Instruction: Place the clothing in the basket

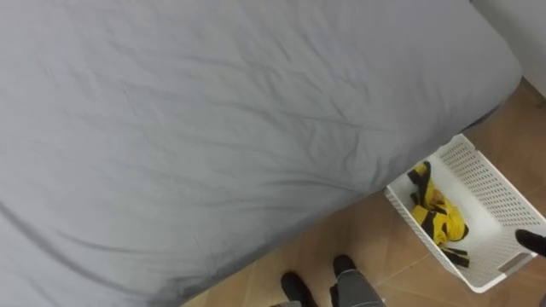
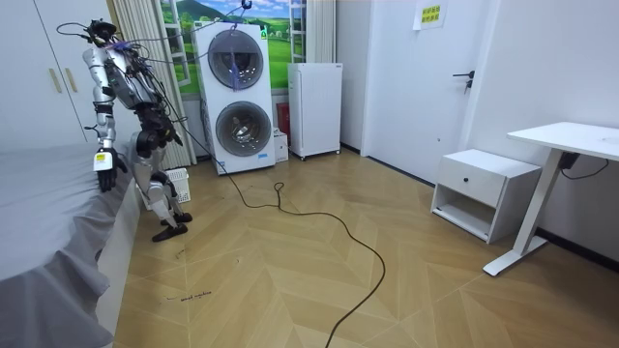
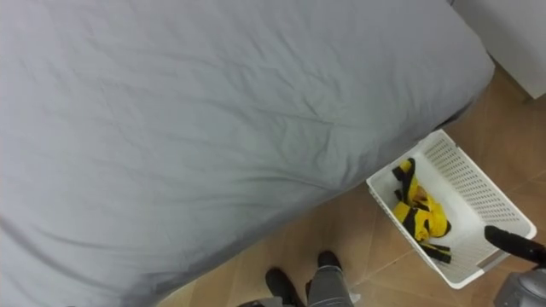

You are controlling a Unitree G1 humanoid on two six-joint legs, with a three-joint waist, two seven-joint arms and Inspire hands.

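Note:
A white mesh basket (image 1: 490,183) stands on the wooden floor by the corner of the bed, to my right. A yellow and black garment (image 1: 439,217) lies bunched inside it. My right hand (image 1: 531,241) reaches in from the right over the basket's near rim, its dark fingers straight and holding nothing. In the room view I stand upright at the side of the bed with the basket (image 2: 176,184) by my feet. My left hand (image 2: 104,166) hangs down over the bed's edge.
The bed (image 1: 213,128) with a smooth grey sheet lies before me. A stacked washer and dryer (image 2: 237,97), a white fridge (image 2: 315,108), a bedside cabinet (image 2: 484,191) and a desk (image 2: 566,145) stand around the room.

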